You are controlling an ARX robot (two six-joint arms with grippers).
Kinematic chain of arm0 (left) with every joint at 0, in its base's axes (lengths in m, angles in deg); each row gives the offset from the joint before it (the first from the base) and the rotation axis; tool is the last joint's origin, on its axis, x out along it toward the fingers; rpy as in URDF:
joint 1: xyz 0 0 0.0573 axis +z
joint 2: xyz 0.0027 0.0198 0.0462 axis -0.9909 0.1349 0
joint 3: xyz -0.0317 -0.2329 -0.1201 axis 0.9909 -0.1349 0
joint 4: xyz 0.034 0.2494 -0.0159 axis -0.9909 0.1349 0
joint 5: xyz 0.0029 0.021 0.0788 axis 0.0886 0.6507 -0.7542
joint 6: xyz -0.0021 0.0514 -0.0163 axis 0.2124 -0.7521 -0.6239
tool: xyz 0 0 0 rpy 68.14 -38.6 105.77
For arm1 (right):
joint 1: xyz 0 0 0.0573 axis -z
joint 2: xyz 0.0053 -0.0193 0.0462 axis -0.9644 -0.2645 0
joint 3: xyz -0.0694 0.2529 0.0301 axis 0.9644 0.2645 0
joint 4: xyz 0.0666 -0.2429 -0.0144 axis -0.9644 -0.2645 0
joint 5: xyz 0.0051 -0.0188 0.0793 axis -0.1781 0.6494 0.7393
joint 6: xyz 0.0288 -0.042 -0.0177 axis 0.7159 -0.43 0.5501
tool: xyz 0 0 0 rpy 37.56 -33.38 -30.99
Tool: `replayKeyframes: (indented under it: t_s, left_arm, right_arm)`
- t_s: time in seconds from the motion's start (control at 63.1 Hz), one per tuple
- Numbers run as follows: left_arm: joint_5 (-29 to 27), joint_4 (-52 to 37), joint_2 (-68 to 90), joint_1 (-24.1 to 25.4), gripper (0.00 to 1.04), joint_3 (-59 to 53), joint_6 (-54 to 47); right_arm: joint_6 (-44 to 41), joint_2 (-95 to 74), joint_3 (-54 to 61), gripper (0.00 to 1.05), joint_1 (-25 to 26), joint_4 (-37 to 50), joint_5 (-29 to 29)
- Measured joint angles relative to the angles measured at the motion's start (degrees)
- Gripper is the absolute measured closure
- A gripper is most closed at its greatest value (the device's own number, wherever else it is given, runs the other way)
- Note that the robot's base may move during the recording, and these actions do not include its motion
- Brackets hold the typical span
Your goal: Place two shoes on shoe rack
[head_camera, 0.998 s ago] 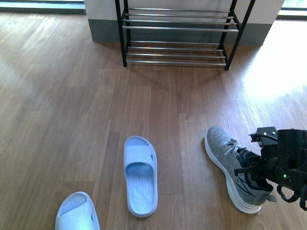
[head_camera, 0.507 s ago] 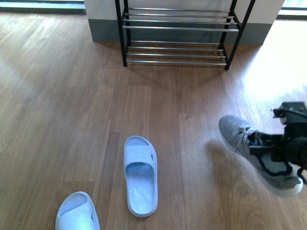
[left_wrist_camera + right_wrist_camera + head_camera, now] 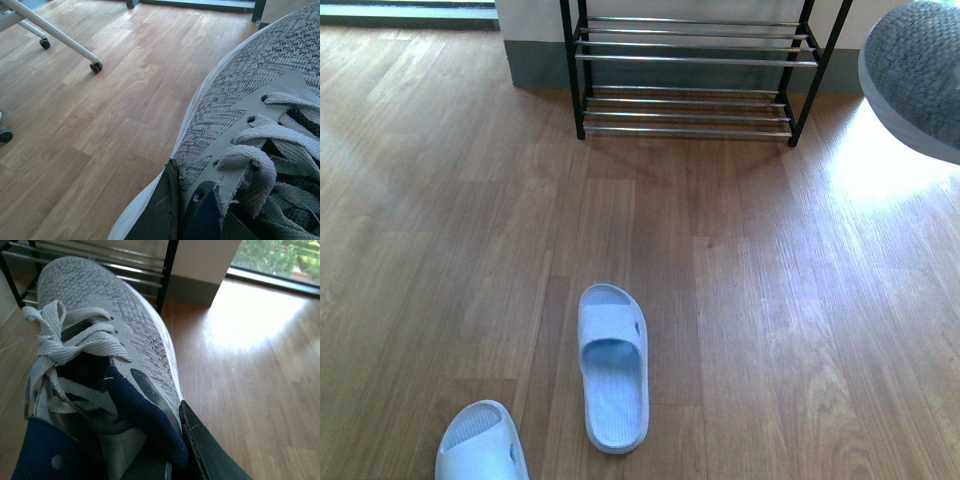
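Clearly lifted off the floor, a grey sneaker [image 3: 920,75] fills the far right corner of the front view, close to the camera, to the right of the shoe rack [image 3: 690,75] that stands against the far wall. Seen from the right wrist, the right gripper [image 3: 172,460] has its jaws clamped on that sneaker's collar by the navy lining. One dark finger [image 3: 210,450] lies along the outside of the shoe, and the toe points toward the rack's chrome bars. The left wrist view shows a second grey sneaker [image 3: 240,95] in the left gripper [image 3: 182,220], jaws gripping its side wall beside the laces. Wooden floor [image 3: 100,125] spreads beyond it, where white legs on casters [image 3: 95,65] stand. Two pale blue slides rest on the floor near the robot: one slide [image 3: 612,365] lies near the middle, toe toward the rack, and the other slide [image 3: 480,445] lies at the near left, cut by the frame edge.
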Motion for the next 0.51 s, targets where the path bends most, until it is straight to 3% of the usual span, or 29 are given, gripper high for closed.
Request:
replayKeyframes:
  t_s: [0.269, 0.507]
  left_arm:
    - [0.0, 0.0, 0.0, 0.0, 1.04, 0.0, 0.0]
    - [0.0, 0.0, 0.0, 0.0, 1.04, 0.0, 0.0]
  right_arm:
    - [0.4, 37.2, 5.5, 1.04, 7.8, -22.6, 11.7]
    - [0.7, 44.9, 5.9, 1.04, 9.0, -25.0, 12.2]
